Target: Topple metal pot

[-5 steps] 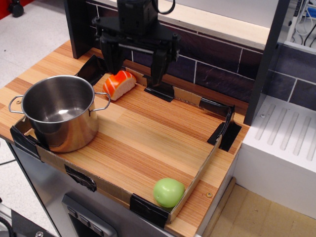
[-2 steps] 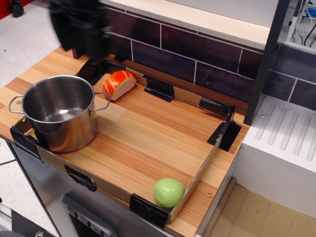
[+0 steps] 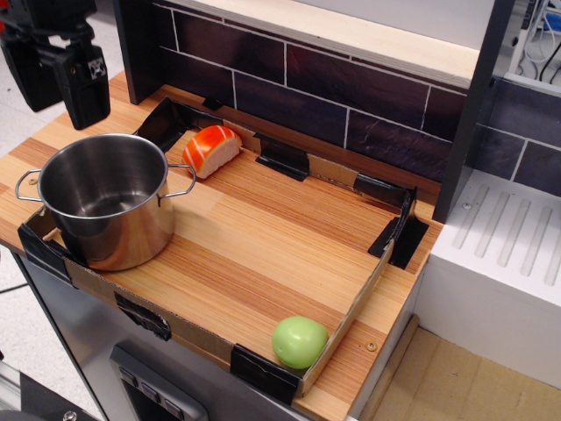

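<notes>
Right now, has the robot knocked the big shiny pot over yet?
Not yet. The metal pot stands upright on the wooden table, its opening facing up, so nothing of the toppling looks done. The gripper hangs at the far left, above and behind the pot, not touching it; whether it is open I cannot tell. Left to do: come down to the pot and push it onto its side.

The wooden tabletop (image 3: 263,237) is edged by a low cardboard rim (image 3: 355,303) held with black tape. A green apple (image 3: 299,341) sits in the rim's near right corner. An orange-and-white striped bread-like piece (image 3: 211,150) lies near the rim's back left corner. Behind the rim runs a dark tiled wall (image 3: 351,96); a white ridged unit (image 3: 504,254) stands to its right.
</notes>
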`<state>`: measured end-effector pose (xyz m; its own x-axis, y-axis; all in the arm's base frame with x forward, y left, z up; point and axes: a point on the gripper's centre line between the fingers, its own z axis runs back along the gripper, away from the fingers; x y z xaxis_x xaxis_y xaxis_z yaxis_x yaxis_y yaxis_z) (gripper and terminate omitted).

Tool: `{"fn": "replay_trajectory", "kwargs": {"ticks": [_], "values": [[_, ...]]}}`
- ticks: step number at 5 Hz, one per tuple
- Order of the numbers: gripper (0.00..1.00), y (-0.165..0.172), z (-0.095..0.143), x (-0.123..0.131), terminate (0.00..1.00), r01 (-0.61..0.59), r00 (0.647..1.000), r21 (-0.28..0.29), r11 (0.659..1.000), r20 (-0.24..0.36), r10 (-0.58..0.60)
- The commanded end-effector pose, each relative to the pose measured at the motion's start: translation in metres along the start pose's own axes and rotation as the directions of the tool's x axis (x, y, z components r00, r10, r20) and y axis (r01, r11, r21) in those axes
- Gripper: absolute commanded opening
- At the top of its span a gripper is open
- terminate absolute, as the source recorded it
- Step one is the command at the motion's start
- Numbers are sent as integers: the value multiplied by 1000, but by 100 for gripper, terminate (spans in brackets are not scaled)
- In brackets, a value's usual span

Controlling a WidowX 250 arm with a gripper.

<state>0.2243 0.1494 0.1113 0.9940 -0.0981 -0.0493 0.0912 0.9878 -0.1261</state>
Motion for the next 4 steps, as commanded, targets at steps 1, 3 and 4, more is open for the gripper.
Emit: {"fn": "replay_trajectory", "kwargs": {"ticks": [1, 3, 4], "values": [[100, 26, -23, -11, 0, -109, 992, 23, 994, 67, 107], [100, 34, -42, -10, 0, -185, 978, -13, 983, 99, 185], [100, 32, -47, -11, 0, -205, 974, 5, 979, 101, 203]]}}
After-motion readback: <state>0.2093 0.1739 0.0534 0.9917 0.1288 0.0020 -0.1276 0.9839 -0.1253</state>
